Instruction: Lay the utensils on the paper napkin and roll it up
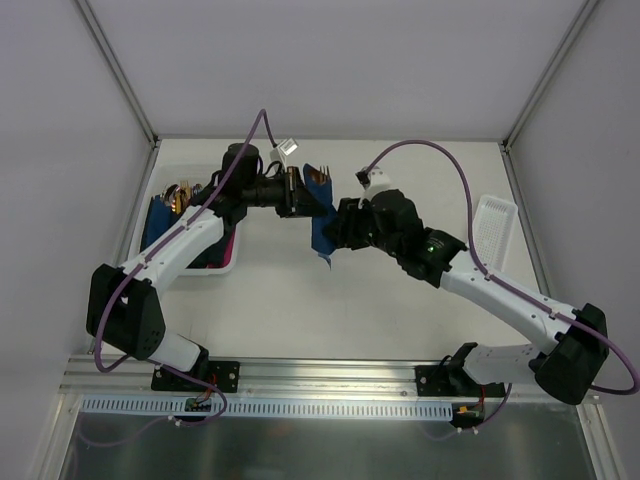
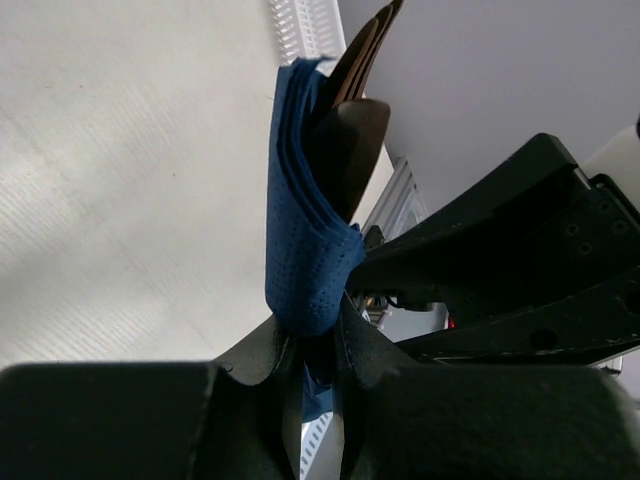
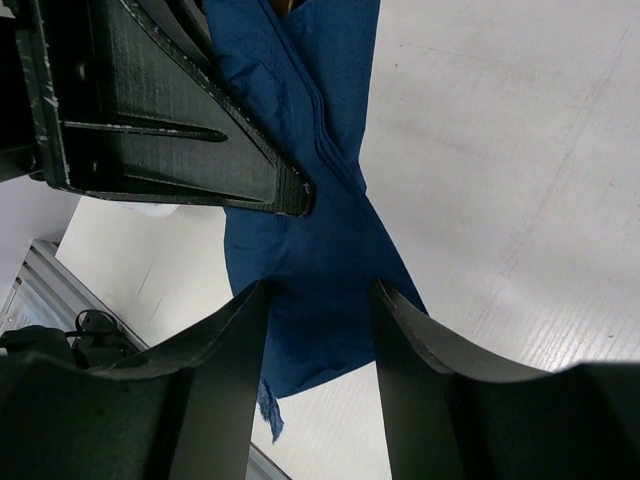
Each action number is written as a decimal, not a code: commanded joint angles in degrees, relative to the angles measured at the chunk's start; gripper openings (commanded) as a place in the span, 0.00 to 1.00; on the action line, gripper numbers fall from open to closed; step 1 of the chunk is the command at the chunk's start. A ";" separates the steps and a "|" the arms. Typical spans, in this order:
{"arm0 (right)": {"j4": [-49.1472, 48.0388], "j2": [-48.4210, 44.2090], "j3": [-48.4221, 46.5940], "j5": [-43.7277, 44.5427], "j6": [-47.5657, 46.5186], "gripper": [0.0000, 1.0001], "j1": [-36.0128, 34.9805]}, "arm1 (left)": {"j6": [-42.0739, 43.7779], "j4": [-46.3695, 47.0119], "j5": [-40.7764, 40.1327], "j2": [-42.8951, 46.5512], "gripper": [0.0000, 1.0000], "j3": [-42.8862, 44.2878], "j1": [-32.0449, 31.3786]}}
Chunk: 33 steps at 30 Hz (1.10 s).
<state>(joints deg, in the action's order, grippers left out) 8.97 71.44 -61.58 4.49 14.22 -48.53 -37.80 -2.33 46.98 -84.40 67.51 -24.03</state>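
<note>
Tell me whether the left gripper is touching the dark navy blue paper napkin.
Touching. The left wrist view shows the dark navy blue paper napkin pinched in the left gripper.

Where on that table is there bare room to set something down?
Barest: the table between the two arms, nearer than the navy napkin. Also the far-right strip by the back wall. Crowded: the middle, where the left end effector and right end effector meet at the napkin, and the left-hand bin.

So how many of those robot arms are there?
2. The left arm reaches in from the table's near-left edge, the right arm from its near-right; both meet at the blue napkin mid-table. No others show.
</note>
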 commanded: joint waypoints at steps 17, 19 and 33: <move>-11.87 -4.90 6.03 -10.64 3.44 0.59 4.14 | -10.45 16.74 9.18 2.66 0.00 -4.05 -0.75; -12.92 -4.91 6.73 -12.04 4.15 0.58 4.59 | -11.32 18.05 9.53 2.49 0.00 -4.22 -0.75; -21.36 -4.73 10.08 -19.61 8.02 0.46 6.61 | -15.72 24.91 11.90 1.61 0.00 -5.54 -1.11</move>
<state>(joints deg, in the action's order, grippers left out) -7.31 67.85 -52.27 -12.16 20.75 -42.28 -51.09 17.02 55.75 -84.07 61.87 -24.05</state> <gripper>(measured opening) 0.481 0.097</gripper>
